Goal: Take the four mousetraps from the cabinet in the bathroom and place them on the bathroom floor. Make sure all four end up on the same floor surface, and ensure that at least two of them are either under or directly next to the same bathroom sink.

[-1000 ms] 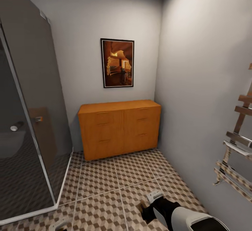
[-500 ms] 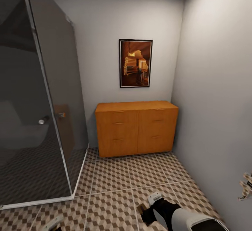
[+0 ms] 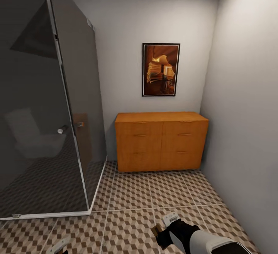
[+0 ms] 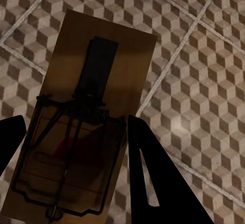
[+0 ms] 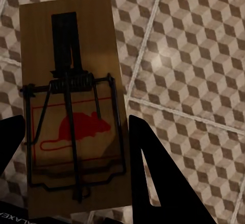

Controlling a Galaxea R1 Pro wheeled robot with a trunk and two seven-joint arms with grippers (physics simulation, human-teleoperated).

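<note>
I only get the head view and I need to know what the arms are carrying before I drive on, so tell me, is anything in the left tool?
Observer: Yes. The left wrist view shows a mousetrap between the left tool's fingers, above the tiled floor.
Operator: And the right one?
Observer: The right tool grips a second mousetrap, its red mouse print facing the camera.
Operator: Are the traps set down yet?
Observer: Not by the look of it; both sit between the fingers with floor tiles behind them.
</note>
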